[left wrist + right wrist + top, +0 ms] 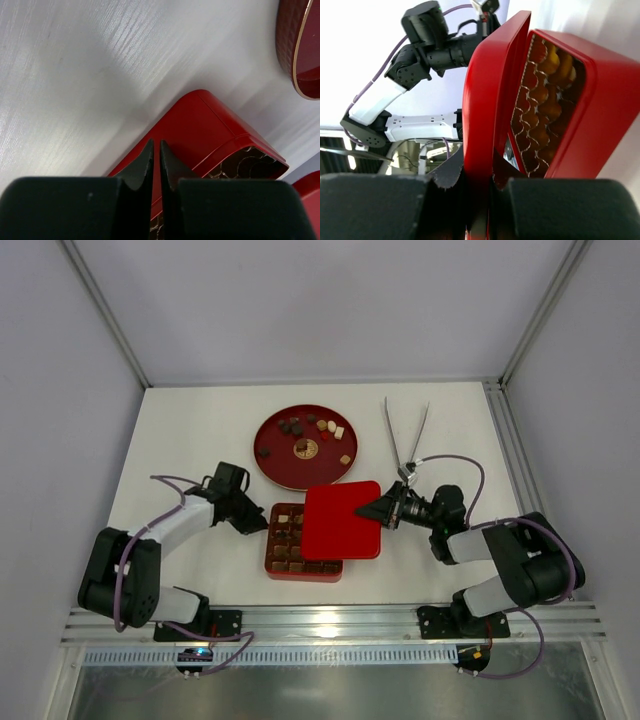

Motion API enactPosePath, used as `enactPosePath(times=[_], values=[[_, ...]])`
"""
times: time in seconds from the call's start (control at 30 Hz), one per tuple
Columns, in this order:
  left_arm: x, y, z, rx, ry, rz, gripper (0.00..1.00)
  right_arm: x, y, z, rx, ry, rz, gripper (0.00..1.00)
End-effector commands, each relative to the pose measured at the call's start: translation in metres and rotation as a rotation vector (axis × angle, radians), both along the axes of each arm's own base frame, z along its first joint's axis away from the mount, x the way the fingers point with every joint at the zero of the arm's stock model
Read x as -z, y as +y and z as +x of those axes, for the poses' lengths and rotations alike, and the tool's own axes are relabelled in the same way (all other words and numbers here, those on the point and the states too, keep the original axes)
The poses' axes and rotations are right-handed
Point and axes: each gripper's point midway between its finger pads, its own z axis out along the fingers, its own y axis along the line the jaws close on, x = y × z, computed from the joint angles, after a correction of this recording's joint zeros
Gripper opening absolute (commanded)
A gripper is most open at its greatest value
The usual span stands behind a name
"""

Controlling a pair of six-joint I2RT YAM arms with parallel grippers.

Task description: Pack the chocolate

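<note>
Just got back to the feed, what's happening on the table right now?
The right gripper is clamped on the edge of the red lid, holding it partly over the red box. The lid is not seated, and the box's left compartments, filled with chocolate, are uncovered. The left gripper sits shut at the box's left side. A few pieces lie on the round plate behind, with tongs beside it.

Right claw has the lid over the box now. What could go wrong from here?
The right claw pinches the lid only at its edge; it may pivot or slip.
The lid sits offset from the box, so it could land crooked on the rim.
Several chocolate pieces lie on the round plate; closing now would leave them out.
</note>
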Motion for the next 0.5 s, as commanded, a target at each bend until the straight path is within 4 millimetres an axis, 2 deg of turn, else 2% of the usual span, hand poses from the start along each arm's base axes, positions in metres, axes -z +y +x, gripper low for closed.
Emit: enactPosePath(times=[0.0,0.07,0.33,0.47], values=[[-0.008,-0.002,0.008,0.005,-0.053,-0.008,0.06,-0.036,0.003,-0.005,0.001,-0.198,0.108,0.04],[-0.008,-0.002,0.006,0.033,-0.061,0.0,0.08,-0.031,0.008,-0.006,-0.001,-0.176,0.112,0.04],[-0.013,0.0,0.005,0.12,-0.09,0.007,0.3,-0.026,0.019,-0.008,0.003,-0.176,0.129,0.04],[-0.013,-0.001,0.003,0.148,-0.091,0.003,0.31,-0.025,0.026,-0.008,0.0,-0.179,0.129,0.04]])
